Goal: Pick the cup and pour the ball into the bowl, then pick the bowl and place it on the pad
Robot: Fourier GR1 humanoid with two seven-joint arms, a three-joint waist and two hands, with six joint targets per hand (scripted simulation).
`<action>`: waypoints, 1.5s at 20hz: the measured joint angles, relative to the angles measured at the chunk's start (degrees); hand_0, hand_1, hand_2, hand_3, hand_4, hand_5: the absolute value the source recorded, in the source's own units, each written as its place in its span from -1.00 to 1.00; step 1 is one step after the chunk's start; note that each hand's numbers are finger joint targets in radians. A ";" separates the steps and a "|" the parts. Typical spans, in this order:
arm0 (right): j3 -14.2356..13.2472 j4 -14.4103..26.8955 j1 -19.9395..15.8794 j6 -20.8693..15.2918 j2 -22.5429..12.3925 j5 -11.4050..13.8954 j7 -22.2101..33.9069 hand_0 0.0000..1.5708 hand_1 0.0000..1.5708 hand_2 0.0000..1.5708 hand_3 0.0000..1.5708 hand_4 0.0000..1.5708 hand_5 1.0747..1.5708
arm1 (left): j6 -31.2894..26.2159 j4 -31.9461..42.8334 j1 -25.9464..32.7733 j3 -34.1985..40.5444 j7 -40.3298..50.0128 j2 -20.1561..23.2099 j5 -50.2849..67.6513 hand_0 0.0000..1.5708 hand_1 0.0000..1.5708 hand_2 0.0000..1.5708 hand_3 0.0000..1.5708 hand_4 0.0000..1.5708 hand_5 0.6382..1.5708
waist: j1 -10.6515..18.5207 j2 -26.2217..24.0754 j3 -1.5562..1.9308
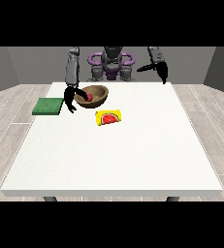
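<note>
Grey walls and pale plank flooring surround a white tabletop [113,145], with the robot small at its far edge. Taking the bowl [95,96] as the landmark: to its left, well apart, a green pad [48,106] lies flat near the tabletop's left edge. Between pad and bowl, just at the bowl's left rim, hangs the hand at the view's left [70,100]; its fingers look curled toward the rim, though from this distance I cannot tell whether they have closed on it or merely sit beside it. Inside the bowl rests a red ball [89,98], so the pouring appears done. In front of the bowl and slightly to its right lies the cup [109,117], yellow with a watermelon print, on its side and held by nothing. Far to the bowl's right, raised above the tabletop's far corner, the hand at the view's right [164,73] hangs with fingers pointing down, relaxed and empty.

The step in hand is likely lifting the bowl toward the pad. A one-sided rim hold could let the bowl tilt as it rises, rolling the ball out. A low carry could catch the pad's edge and push it along instead of landing on top.
</note>
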 measured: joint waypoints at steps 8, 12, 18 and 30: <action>5.78 -0.89 1.34 -16.23 -3.56 11.23 6.58 1.00 1.00 1.00 0.50 0.14 0.99 | -2.08 0.88 -0.46 -0.44 0.24 -0.06 0.94 -1.00 -1.00 -1.00 -1.00 0.19 0.71 | 3.13 -1.54 -0.45; 8.78 -0.53 -0.44 -19.26 -3.51 14.37 19.50 1.00 1.00 1.00 0.24 0.05 0.96 | -2.64 4.67 1.65 1.40 -1.06 0.69 1.85 -1.00 -1.00 -1.00 -1.00 0.25 0.68 | 0.99 -5.71 0.60; 14.12 -3.51 -4.27 -16.73 -4.14 18.06 38.54 1.00 1.00 1.00 0.00 0.04 0.99 | -3.41 11.20 6.28 5.57 -1.84 2.80 3.77 -1.00 -1.00 -1.00 -1.00 0.28 0.65 | -5.97 -14.72 1.36; 8.28 -9.83 -5.08 -6.79 -14.36 13.57 44.14 1.00 1.00 1.00 -0.41 0.06 0.99 | -4.71 10.73 6.54 8.44 -3.41 4.77 5.47 -1.00 -1.00 -1.00 -1.00 0.55 0.81 | -7.83 -11.01 1.66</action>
